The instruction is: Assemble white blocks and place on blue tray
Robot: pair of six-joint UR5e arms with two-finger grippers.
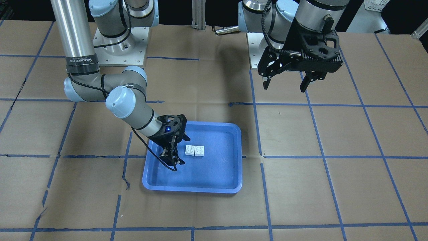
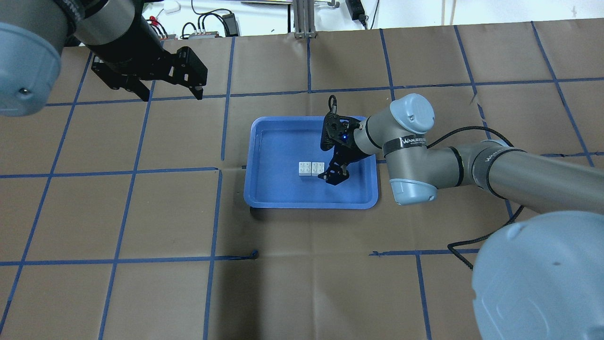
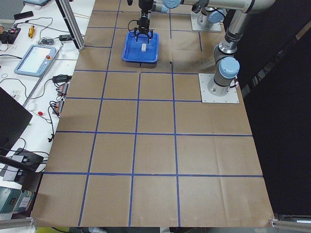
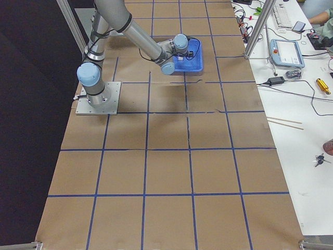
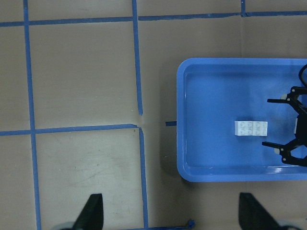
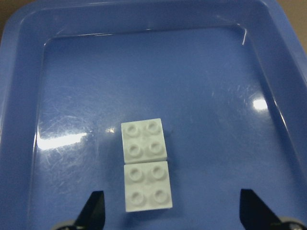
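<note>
Two white blocks (image 1: 195, 150) lie side by side, studs up and touching, on the floor of the blue tray (image 1: 217, 170). They also show in the overhead view (image 2: 311, 168), the left wrist view (image 5: 251, 128) and the right wrist view (image 6: 145, 163). My right gripper (image 1: 180, 150) is open and empty inside the tray, low, just beside the blocks and apart from them. It also shows in the overhead view (image 2: 326, 163). My left gripper (image 1: 285, 85) is open and empty, held high over the bare table, well away from the tray (image 2: 283, 193).
The table is covered in brown paper (image 2: 165, 212) with blue tape lines. The arm bases (image 1: 120, 47) stand at the robot's side. A side bench with a pendant (image 3: 36, 58) and cables lies beyond the table's far edge.
</note>
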